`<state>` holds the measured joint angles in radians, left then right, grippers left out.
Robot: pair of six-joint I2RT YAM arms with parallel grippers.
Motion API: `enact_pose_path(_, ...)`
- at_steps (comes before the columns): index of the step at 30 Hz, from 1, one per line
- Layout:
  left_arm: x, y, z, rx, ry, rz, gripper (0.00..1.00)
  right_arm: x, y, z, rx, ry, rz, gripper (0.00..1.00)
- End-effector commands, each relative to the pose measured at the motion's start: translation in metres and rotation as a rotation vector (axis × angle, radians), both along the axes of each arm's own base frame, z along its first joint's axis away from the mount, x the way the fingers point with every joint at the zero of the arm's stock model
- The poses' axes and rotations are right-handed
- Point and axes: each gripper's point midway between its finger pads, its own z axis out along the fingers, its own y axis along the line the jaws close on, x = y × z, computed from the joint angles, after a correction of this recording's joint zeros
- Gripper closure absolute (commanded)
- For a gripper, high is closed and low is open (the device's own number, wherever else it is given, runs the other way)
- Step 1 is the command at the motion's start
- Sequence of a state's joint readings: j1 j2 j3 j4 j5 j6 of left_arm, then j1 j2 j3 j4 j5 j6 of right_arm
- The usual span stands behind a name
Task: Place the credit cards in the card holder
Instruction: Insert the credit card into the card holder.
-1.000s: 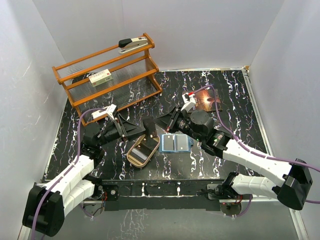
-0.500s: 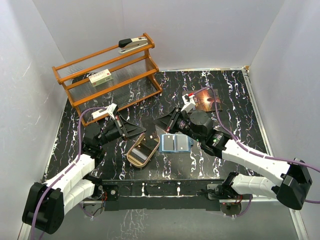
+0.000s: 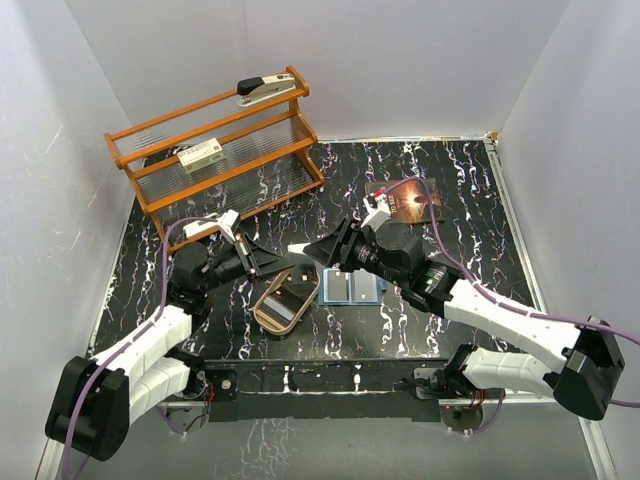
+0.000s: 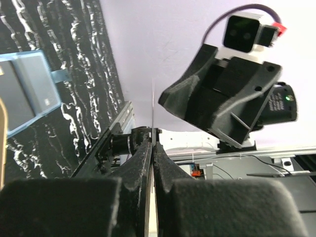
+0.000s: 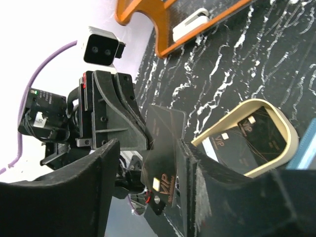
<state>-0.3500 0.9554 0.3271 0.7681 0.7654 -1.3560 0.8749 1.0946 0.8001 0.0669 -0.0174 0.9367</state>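
The left tool was clenched on one end of a dark credit card and held it above the desk. The card showed edge-on in the left tool's own camera. Its free end stuck out past the fingertips, so its long axis ran roughly from the left tool toward the right tool. The right tool faced it with its jaws spread wide; in its own camera the card stood in the gap between them, apparently untouched. The blue card holder lay open on the desk just beside the tan tray, on the right arm's side. A handover had just taken place: the right tool had let go of the card to the left tool.
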Motion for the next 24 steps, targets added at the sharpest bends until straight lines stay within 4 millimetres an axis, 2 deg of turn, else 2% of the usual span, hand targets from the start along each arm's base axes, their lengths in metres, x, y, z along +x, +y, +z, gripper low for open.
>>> enact_pose_path(1, 0.008, -0.002, -0.011, 0.072, -0.008, 0.004, 1.0, 0.0, -0.02, 0.004, -0.053, -0.039, -0.053, 0.49)
enact_pose_path(7, 0.011, -0.003, -0.034, 0.25, 0.042, -0.015, 1.0, 0.002, -0.067, -0.018, -0.228, -0.05, -0.188, 0.43)
enact_pose_path(11, 0.015, -0.007, -0.038, 0.334, 0.041, -0.017, 1.0, 0.001, -0.101, -0.033, -0.391, -0.042, -0.266, 0.43)
enact_pose_path(15, 0.018, -0.024, -0.043, 0.365, 0.045, -0.046, 1.0, 0.001, -0.126, -0.054, -0.553, -0.024, -0.306, 0.47)
enact_pose_path(20, 0.02, -0.049, -0.055, 0.425, 0.061, -0.093, 1.0, 0.006, -0.138, -0.082, -0.679, 0.014, -0.315, 0.5)
enact_pose_path(24, 0.026, -0.061, -0.065, 0.469, 0.059, -0.1, 1.0, 0.015, -0.138, -0.105, -0.696, 0.056, -0.283, 0.55)
